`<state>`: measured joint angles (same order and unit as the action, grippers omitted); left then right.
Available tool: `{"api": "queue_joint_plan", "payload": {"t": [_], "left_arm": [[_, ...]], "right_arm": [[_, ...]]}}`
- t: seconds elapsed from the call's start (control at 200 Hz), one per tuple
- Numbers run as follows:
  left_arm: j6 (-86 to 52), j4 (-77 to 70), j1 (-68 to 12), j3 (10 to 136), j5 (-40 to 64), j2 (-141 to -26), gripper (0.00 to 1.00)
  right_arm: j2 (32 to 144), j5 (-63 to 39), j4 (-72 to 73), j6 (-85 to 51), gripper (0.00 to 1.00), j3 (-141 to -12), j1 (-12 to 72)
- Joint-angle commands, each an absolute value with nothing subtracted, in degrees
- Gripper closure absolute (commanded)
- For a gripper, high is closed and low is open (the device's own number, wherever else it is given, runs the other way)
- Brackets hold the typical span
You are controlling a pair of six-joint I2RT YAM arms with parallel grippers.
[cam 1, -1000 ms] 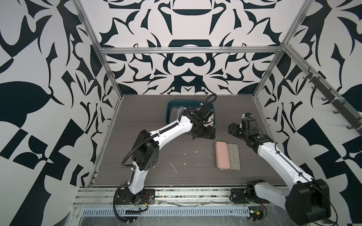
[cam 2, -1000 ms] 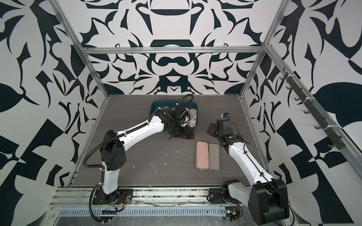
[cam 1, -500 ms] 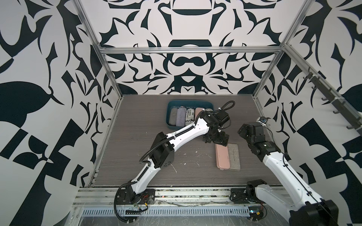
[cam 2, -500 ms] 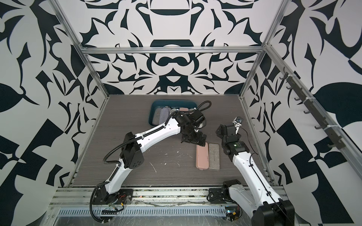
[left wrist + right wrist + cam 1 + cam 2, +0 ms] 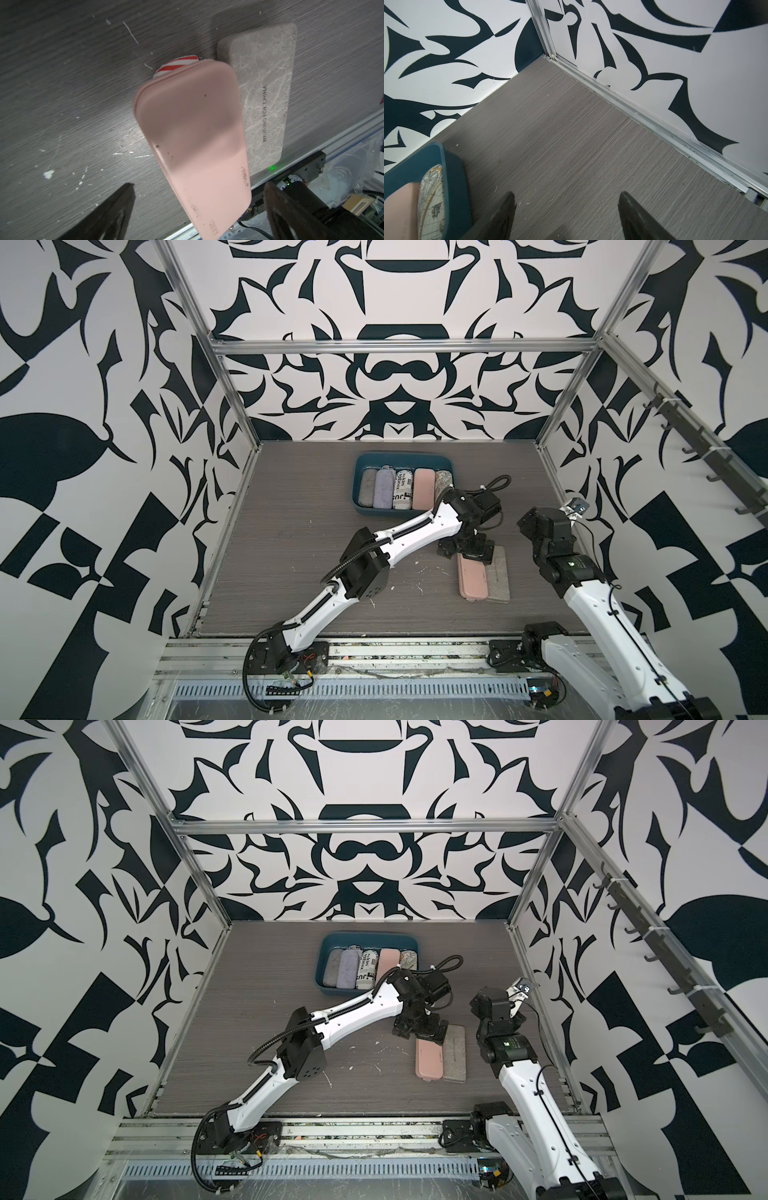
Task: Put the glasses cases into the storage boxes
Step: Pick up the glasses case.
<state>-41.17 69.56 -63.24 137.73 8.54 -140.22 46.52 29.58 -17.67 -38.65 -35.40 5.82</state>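
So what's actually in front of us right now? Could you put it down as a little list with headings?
storage box: dark teal, rectangular
in box: boxed grey case, lavender case, newspaper-print case, boxed pink case, map-print case, side by side
on table: loose pink case beside loose grey case; striped case peeking from under the pink one
left gripper: open, over the loose pink case, not gripping
right gripper: open, empty

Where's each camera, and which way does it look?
Both top views: high at the front, looking down on table, tray, left arm, right arm.
Left wrist: rides its arm, down past the left end effector onto the pink case and grey case.
Right wrist: rides its arm, past the right end effector toward a corner.
Shared: top views and left wrist show both cases.
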Motion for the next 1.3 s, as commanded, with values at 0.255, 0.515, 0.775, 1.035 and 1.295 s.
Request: {"api": "queue_joint_plan", "payload": {"t": [0.255,0.515,0.775,1.035,1.295], "left_arm": [[-42.37,73.78,-64.68,141.53,8.50,-143.26,0.00],[-41.97,75.34,-64.76,142.91,6.97,-144.86,0.01],[-41.58,76.20,-64.77,145.74,6.63,-147.20,0.01],[-40.62,75.44,-64.77,147.58,8.52,-149.14,0.01],[-39.23,74.78,-64.68,147.57,10.13,-150.46,0.02]], "right_arm": [[44.82,29.62,-15.47,-39.24,0.19,-35.07,5.31],[45.09,29.36,-15.25,-39.06,0.19,-34.90,5.19],[45.97,28.67,-14.81,-39.05,0.19,-34.80,5.23],[45.96,28.56,-14.42,-38.94,0.18,-34.43,5.18],[46.05,28.31,-14.24,-38.93,0.19,-34.44,4.93]]}}
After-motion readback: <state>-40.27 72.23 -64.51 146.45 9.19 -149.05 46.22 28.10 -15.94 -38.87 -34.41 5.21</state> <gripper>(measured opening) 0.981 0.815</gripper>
